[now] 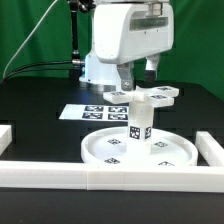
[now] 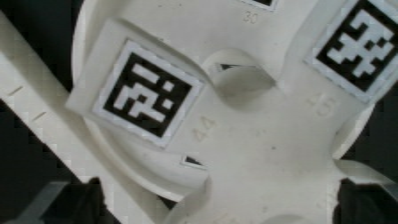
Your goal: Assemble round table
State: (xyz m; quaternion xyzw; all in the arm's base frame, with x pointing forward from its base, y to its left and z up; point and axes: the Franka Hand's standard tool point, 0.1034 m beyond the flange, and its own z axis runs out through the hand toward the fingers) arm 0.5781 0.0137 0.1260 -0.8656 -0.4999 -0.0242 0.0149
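Cross piece at the leg top, claw right over it.
Exterior view, left to right: marker board (image 1: 92,112) flat on the black worktop (image 1: 40,100); disc (image 1: 105,150) with the leg (image 1: 140,128) upright on it; cross piece (image 1: 152,97) atop the leg, contact unclear, under the claw (image 1: 138,82). Wrist view shows mainly the cross piece's tags (image 2: 146,88), close up. Claw open, gripping nothing.

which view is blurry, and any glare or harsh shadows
exterior view: even light, no glare, the tags on the round disc tiny and coarse; wrist view: the cross-shaped piece fills the frame, slightly soft and grey-shaded in places, its tags still legible
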